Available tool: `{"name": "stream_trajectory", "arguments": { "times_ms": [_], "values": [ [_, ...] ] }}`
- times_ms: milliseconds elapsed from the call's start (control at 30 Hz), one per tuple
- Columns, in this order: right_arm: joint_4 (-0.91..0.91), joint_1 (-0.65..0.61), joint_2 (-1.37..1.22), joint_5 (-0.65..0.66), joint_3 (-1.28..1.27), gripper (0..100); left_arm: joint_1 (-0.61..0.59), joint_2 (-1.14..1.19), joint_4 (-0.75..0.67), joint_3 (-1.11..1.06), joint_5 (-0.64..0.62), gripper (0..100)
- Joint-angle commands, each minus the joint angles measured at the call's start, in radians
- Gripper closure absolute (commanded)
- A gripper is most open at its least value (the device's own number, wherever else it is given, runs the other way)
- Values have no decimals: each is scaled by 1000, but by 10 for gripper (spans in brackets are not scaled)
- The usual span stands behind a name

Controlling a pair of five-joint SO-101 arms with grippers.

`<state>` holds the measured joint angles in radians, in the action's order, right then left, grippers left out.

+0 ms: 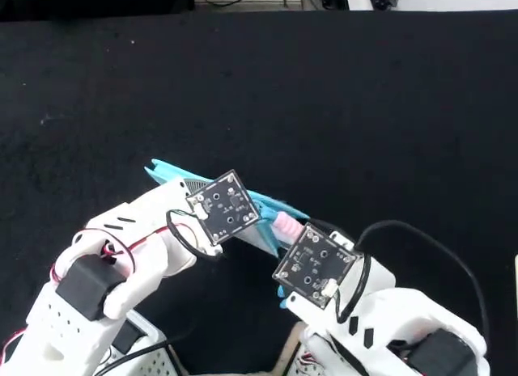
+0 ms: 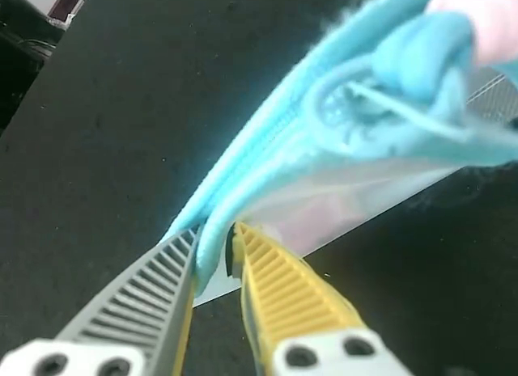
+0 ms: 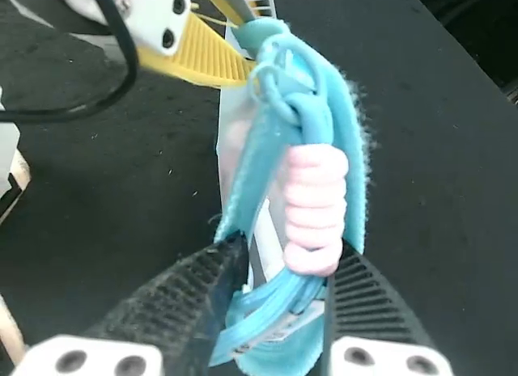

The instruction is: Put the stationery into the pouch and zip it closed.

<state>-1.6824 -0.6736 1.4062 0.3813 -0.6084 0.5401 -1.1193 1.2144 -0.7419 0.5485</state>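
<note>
A light blue fuzzy pouch (image 1: 174, 175) with a clear side panel hangs over the black table between the two arms. My left gripper (image 2: 217, 255), with grey and yellow fingers, is shut on the pouch's (image 2: 267, 166) blue zip edge at one end. My right gripper (image 3: 287, 256), with black fingers, is part open around the other end of the pouch (image 3: 344, 149), with a pink ribbed charm (image 3: 312, 206) between its fingers. The charm (image 1: 286, 226) also peeks out between the two wrist boards. A blue cord loop (image 2: 356, 101) sits on the zip line. Something pinkish (image 2: 324, 214) shows faintly through the clear panel.
The black table cloth (image 1: 340, 101) stretches wide beyond the arms to the far edge. White arm bases (image 1: 146, 356) stand at the near edge, with red and black cables (image 1: 421, 238) looping off the wrists.
</note>
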Motion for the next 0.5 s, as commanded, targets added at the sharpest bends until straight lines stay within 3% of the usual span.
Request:
{"name": "stream_trajectory", "arguments": {
  "times_ms": [0, 200, 367, 467],
  "values": [
    [66, -51, -28, 18, -62, 835, 12, 32, 3, -19, -20, 970],
    [175, -51, -28, 18, -128, 986, 13, 32, 54, -16, -15, 970],
    [273, -49, -39, 21, -133, 988, 13, 32, 140, -8, -14, 970],
    [347, -49, -39, 97, -147, 988, 2, 32, 203, -8, -14, 970]
  ]
}}
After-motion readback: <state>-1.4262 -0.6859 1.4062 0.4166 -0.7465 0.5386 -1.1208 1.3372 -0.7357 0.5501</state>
